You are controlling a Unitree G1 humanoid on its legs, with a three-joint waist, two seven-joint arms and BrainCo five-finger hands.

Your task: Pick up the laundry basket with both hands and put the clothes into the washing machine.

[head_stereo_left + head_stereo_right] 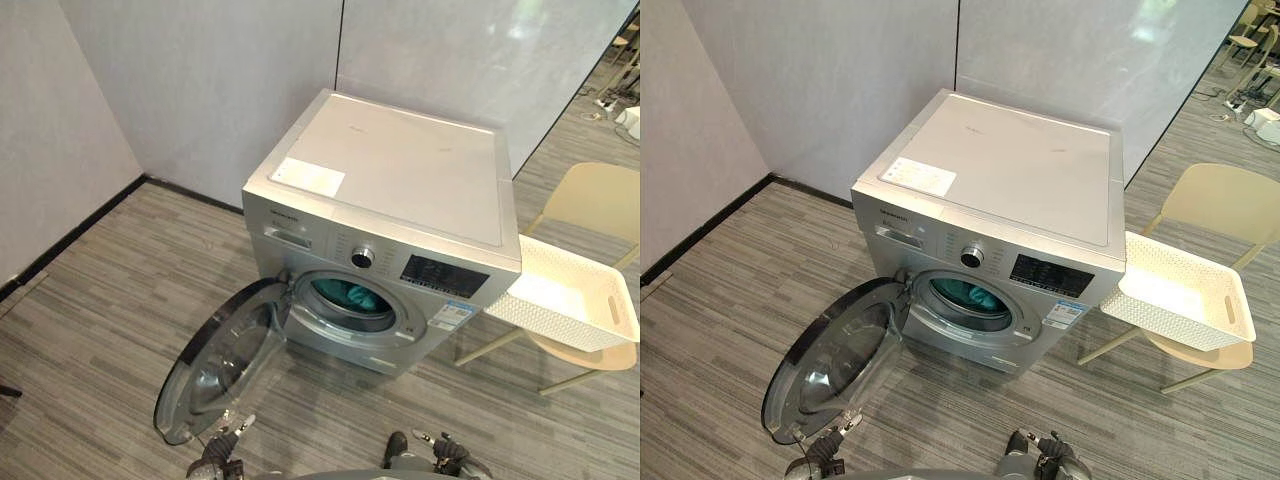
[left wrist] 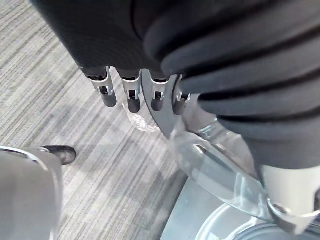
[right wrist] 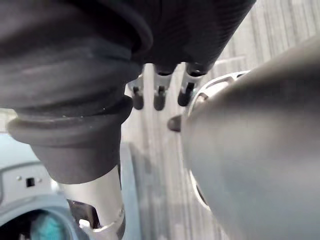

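Observation:
The silver washing machine [image 1: 390, 170] stands in the corner with its round glass door [image 1: 225, 360] swung wide open to the left. Teal clothes [image 1: 350, 296] lie inside the drum. A white laundry basket [image 1: 540, 320] rests on a beige chair [image 1: 595, 200] to the machine's right, and its inside looks bare. My left hand [image 1: 222, 445] hangs low by the door's near edge, its fingers [image 2: 132, 97] straight and holding nothing. My right hand [image 1: 445, 452] hangs low in front of the machine, its fingers [image 3: 160, 97] relaxed and empty.
Grey walls close off the back and left. Wood-look floor [image 1: 100, 300] spreads to the left of the open door and in front of the machine. The door glass [image 2: 215, 165] is close beside my left hand.

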